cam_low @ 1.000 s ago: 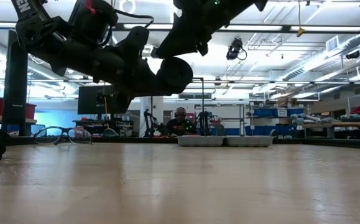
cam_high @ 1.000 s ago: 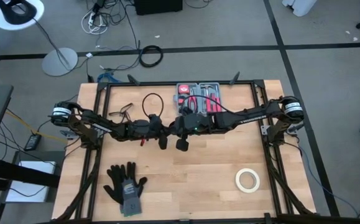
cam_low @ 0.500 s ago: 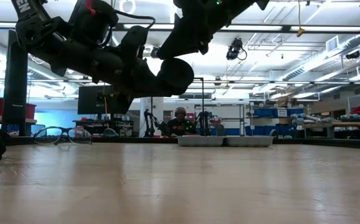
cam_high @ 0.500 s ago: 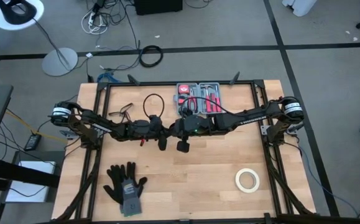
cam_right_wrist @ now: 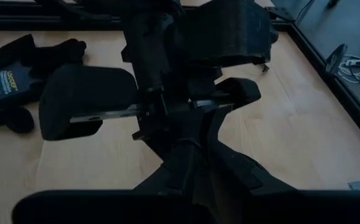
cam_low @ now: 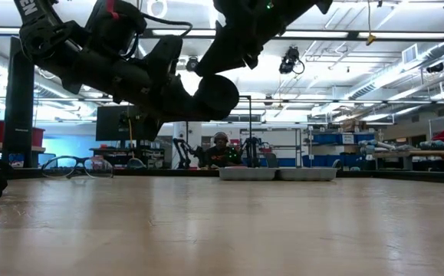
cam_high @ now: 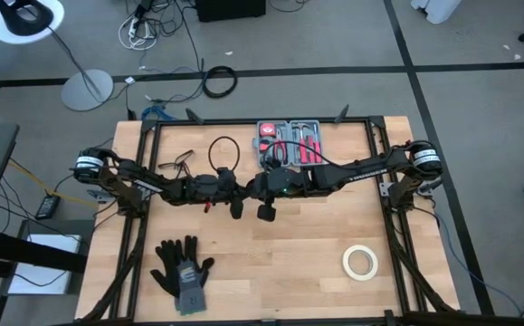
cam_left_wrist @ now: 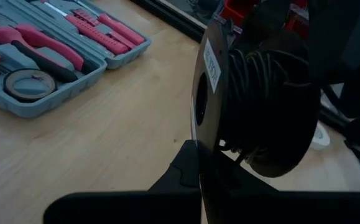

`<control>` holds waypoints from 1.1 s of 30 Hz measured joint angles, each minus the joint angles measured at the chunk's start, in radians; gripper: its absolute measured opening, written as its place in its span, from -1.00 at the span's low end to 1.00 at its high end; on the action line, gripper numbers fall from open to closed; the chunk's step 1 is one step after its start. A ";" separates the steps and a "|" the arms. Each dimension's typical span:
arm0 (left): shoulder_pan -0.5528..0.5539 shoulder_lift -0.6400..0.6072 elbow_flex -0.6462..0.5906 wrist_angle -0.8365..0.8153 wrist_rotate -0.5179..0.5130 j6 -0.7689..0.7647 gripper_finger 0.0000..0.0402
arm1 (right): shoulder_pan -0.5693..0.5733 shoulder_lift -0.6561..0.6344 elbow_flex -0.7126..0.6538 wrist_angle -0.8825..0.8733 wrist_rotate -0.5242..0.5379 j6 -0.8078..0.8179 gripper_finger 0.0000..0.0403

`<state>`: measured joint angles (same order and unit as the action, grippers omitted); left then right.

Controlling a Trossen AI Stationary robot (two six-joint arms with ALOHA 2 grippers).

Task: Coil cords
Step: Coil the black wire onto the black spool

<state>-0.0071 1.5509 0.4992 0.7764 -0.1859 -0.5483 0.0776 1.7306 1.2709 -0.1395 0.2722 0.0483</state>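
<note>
Barely shifted, left gripper (cam_left_wrist: pixel 199 163) closed on wound cord spool (cam_left_wrist: pixel 254 93), seen only by its wrist; right gripper (cam_high: pixel 263 201) unclear

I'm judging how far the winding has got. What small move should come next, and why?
Probably one more turn of slack onto the round black disc. The left gripper is shut on its edge, with thin black wire already wound on. The right gripper sits close beside it above the table, and a loop of the left arm's own cable hangs above the table near the spectacles.
</note>
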 joint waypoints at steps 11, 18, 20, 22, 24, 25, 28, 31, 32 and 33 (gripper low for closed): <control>0.000 0.024 0.000 -0.085 0.013 -0.042 -1.00 | -0.001 0.000 -0.256 0.389 0.019 0.083 -0.70; 0.002 0.180 0.014 0.082 0.075 -0.094 -1.00 | 0.000 0.000 -0.334 0.460 0.016 0.151 -0.70; 0.004 0.219 0.024 0.106 0.091 -0.115 -1.00 | -0.001 0.000 -0.353 0.462 0.015 0.170 -0.70; 0.007 0.250 0.037 0.115 0.099 -0.136 -1.00 | -0.001 0.001 -0.368 0.463 0.014 0.189 -0.70; 0.009 0.269 0.048 0.116 0.116 -0.140 -1.00 | -0.001 0.001 -0.383 0.464 0.013 0.209 -0.70; 0.010 0.276 0.053 0.117 0.125 -0.140 -1.00 | -0.001 0.001 -0.389 0.466 0.012 0.219 -0.70; 0.012 0.281 0.059 0.116 0.129 -0.138 -1.00 | -0.001 0.001 -0.399 0.473 0.012 0.231 -0.70; 0.019 0.281 0.060 0.116 0.140 -0.137 -1.00 | -0.001 0.000 -0.401 0.478 0.013 0.231 -0.70; 0.021 0.281 0.060 0.114 0.143 -0.137 -1.00 | -0.001 0.000 -0.401 0.478 0.013 0.231 -0.70; 0.022 0.281 0.060 0.114 0.147 -0.137 -1.00 | -0.001 0.000 -0.401 0.479 0.013 0.233 -0.70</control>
<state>0.0154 1.8317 0.5591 0.8906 -0.0393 -0.6853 0.0765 1.7309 0.8703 0.3390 0.2848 0.2815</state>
